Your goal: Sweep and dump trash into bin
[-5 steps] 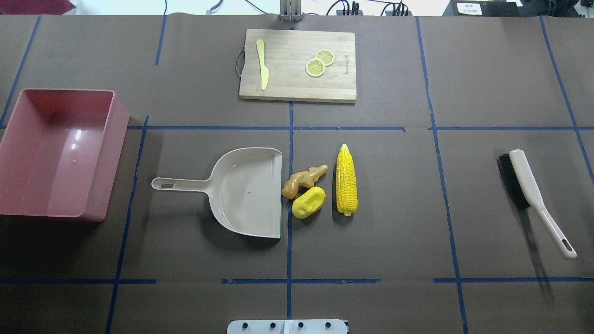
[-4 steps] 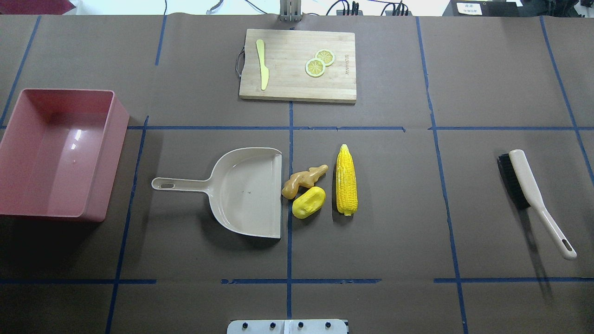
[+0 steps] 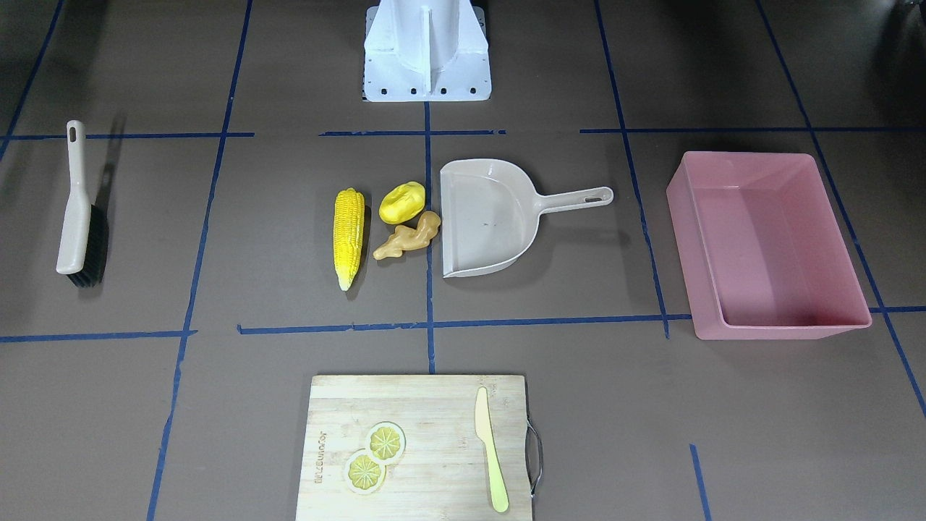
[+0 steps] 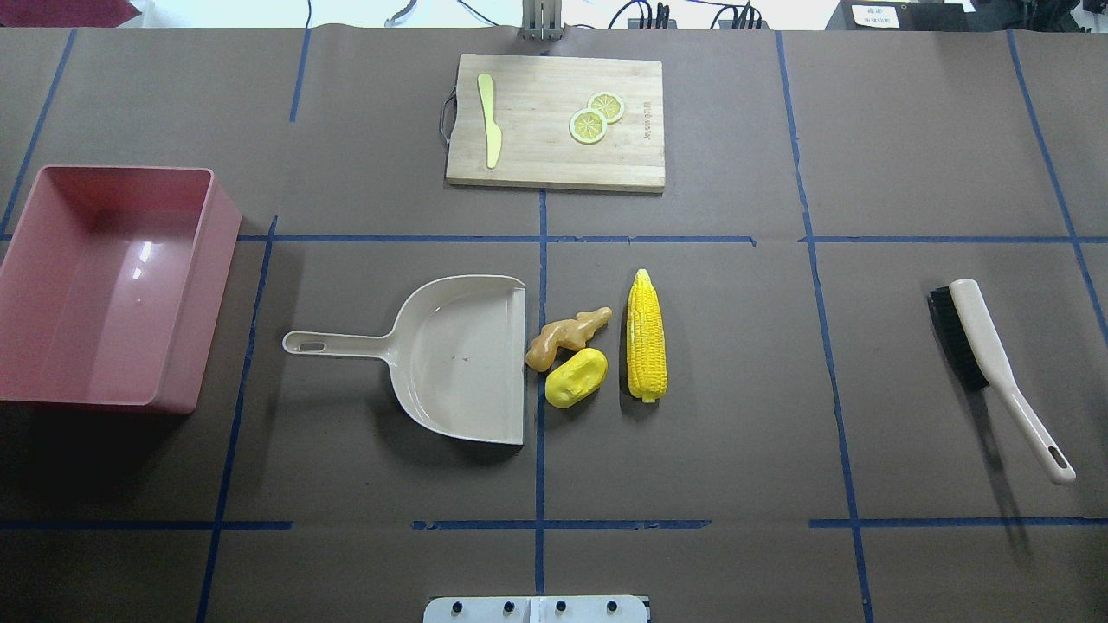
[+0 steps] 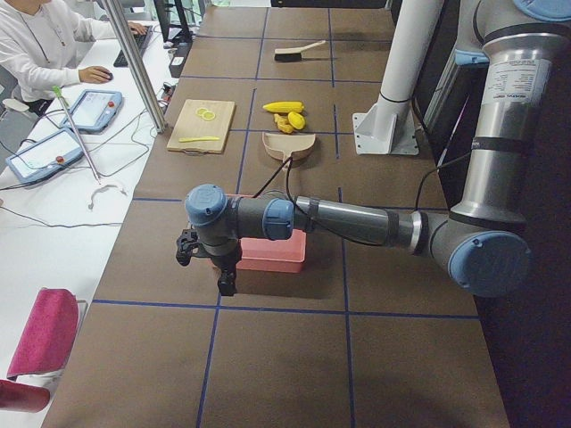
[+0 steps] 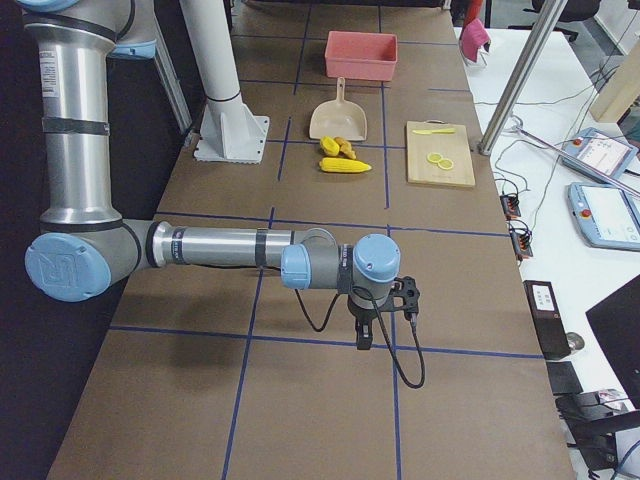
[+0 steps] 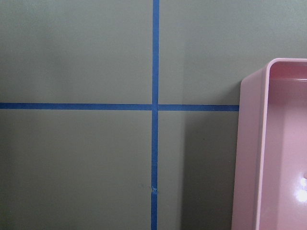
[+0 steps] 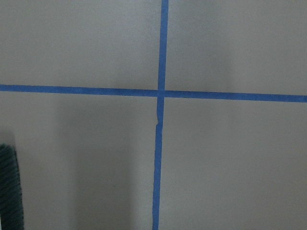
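Note:
The trash lies mid-table: a corn cob (image 4: 647, 336) (image 3: 349, 233), a yellow potato-like piece (image 4: 576, 377) (image 3: 402, 202) and a tan ginger root (image 4: 567, 337) (image 3: 409, 236), just off the mouth of the beige dustpan (image 4: 459, 363). The pink bin (image 4: 221, 260) (image 3: 781, 333) stands empty at the table's left end; its corner shows in the left wrist view (image 7: 249, 153). My left gripper (image 5: 225, 278) hangs beside the bin. My right gripper (image 6: 366, 335) hangs at the table's right end. Both show only in side views, so I cannot tell if they are open or shut.
A hand brush (image 4: 987, 346) (image 3: 76, 217) lies at the right end; its bristles edge into the right wrist view (image 8: 9, 187). A wooden cutting board (image 4: 537, 130) with a pale knife and lemon slices sits at the far side. An operator sits beyond the table.

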You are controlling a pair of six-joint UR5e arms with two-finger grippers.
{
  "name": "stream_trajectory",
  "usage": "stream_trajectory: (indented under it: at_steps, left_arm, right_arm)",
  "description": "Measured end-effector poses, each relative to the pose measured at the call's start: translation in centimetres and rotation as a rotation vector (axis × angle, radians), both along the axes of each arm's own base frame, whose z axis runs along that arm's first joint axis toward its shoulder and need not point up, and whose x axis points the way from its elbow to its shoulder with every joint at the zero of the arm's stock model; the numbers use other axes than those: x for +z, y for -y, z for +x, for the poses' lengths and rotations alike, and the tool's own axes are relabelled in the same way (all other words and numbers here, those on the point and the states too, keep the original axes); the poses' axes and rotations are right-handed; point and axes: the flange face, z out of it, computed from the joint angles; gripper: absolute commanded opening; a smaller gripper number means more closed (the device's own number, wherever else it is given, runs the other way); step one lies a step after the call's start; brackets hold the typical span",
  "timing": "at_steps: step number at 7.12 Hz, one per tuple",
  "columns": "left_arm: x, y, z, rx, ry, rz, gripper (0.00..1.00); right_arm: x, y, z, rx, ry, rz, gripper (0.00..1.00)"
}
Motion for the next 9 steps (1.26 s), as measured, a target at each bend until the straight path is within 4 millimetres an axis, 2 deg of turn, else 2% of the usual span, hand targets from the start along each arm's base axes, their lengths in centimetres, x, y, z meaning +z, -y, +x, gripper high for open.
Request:
stream_trajectory:
  at_steps: [3, 5, 7, 8, 9]
  left_arm:
    - [1.0, -1.3, 0.4, 0.012, -0.011, -0.005, 1.00]
    - [0.5, -1.6, 0.4, 0.013, -0.014, 0.012, 1.00]
    - [-3.5, -2.8, 1.3, 0.028, -0.066, 0.089, 1.00]
    - [-6.4, -3.0, 4.0, 0.081, -0.105, 0.159, 1.00]
    - [-9.4, -3.1, 8.1, 0.167, -0.136, 0.255, 1.00]
  right_arm:
    - [1.2, -2.0, -0.1, -0.003, 0.021, 0.077, 1.00]
    - [-0.1, -2.4, -0.7, -0.014, 0.087, 0.108, 1.00]
    - [-1.5, -2.0, -2.3, -0.026, 0.109, 0.106, 1.00]
    - [-2.3, -1.9, -4.5, -0.022, 0.112, 0.066, 1.00]
    - [-3.7, -2.1, -6.6, -0.018, 0.104, 0.049, 1.00]
